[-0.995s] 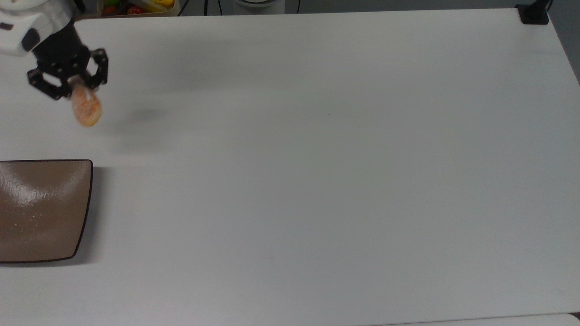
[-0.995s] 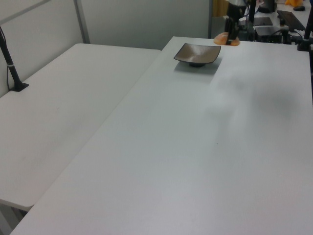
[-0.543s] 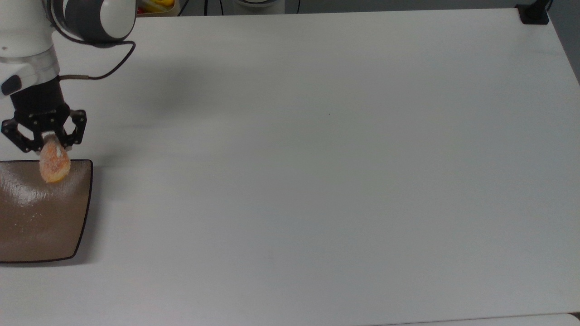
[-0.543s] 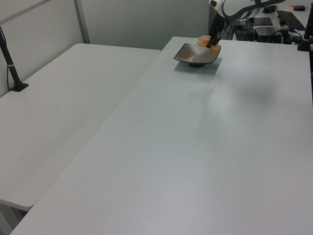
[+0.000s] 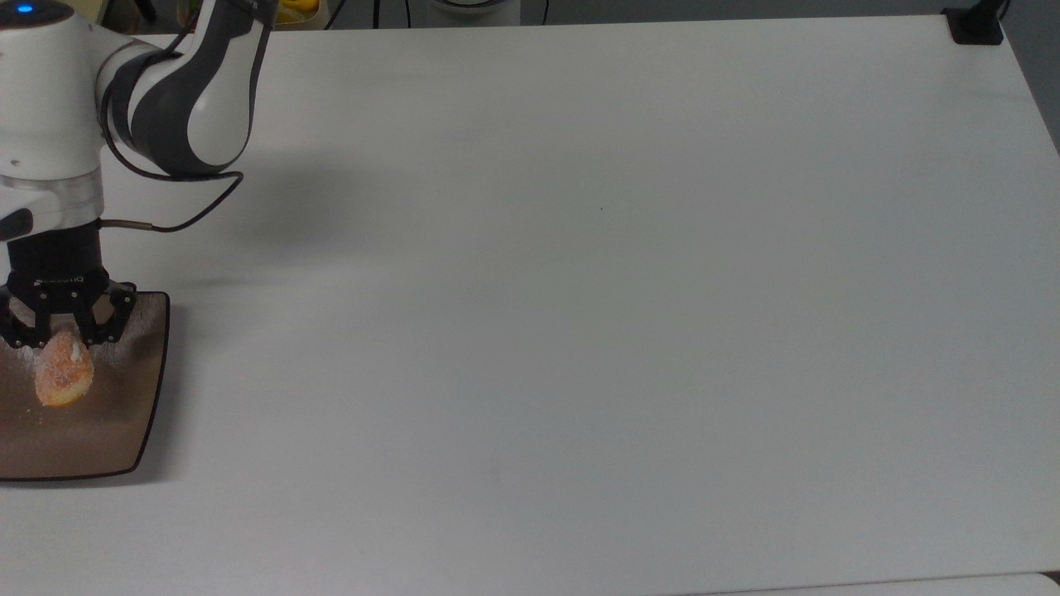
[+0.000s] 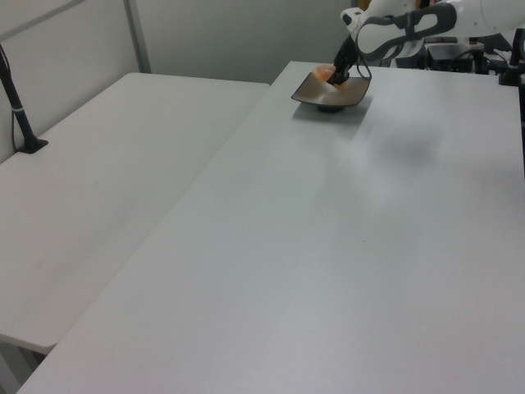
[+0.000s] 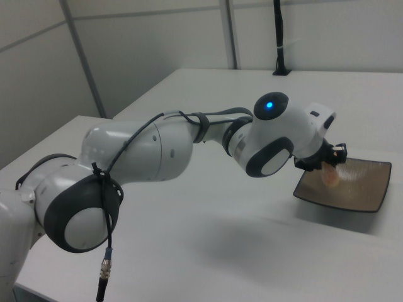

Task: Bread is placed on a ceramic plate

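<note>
top view: gripper [image 5: 60, 341] fingers were clamped on the bread's [image 5: 63, 378] upper end. bread hung below the fingertips, over the ceramic plate [image 5: 116, 430].

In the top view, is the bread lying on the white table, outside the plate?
No, the bread appears over the brown ceramic plate, with the gripper shut on its upper end.

My arm [image 7: 145, 148] was glossy white with grey joint caps, a blue light glowed near its wrist, a black cable [image 7: 107, 207] ran alongside, and the gripper [image 5: 58, 335] was black.
</note>
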Controlling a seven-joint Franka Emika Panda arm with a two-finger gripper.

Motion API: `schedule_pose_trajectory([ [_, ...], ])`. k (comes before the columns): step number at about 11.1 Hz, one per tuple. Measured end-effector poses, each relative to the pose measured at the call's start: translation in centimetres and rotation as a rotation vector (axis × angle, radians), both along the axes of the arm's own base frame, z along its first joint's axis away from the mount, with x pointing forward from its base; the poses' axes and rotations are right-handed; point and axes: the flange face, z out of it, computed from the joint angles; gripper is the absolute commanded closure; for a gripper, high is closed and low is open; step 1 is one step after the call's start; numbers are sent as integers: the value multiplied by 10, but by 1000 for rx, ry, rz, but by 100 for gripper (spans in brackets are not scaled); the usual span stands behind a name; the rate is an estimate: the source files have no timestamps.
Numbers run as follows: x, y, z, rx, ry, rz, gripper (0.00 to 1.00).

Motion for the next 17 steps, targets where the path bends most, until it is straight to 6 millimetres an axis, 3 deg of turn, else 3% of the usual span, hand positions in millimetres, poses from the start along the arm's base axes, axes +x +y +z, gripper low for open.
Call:
schedule_pose_trajectory([
  [1, 2, -3, -6, -9, -12, -5, 71],
  [3, 3, -9, -15, -25, -34, -18, 47],
  [5, 3, -11, -22, -25, -30, -21, 14],
  [7, 3, -11, -23, -23, -29, -23, 0],
  [10, 3, -11, -22, -15, -37, -36, 0],
  [12, 3, -11, -7, -7, -63, -55, 0],
  [15, -10, -6, 52, 9, -123, -83, 0],
  [17, -36, 3, 104, 46, -155, -120, 0],
])
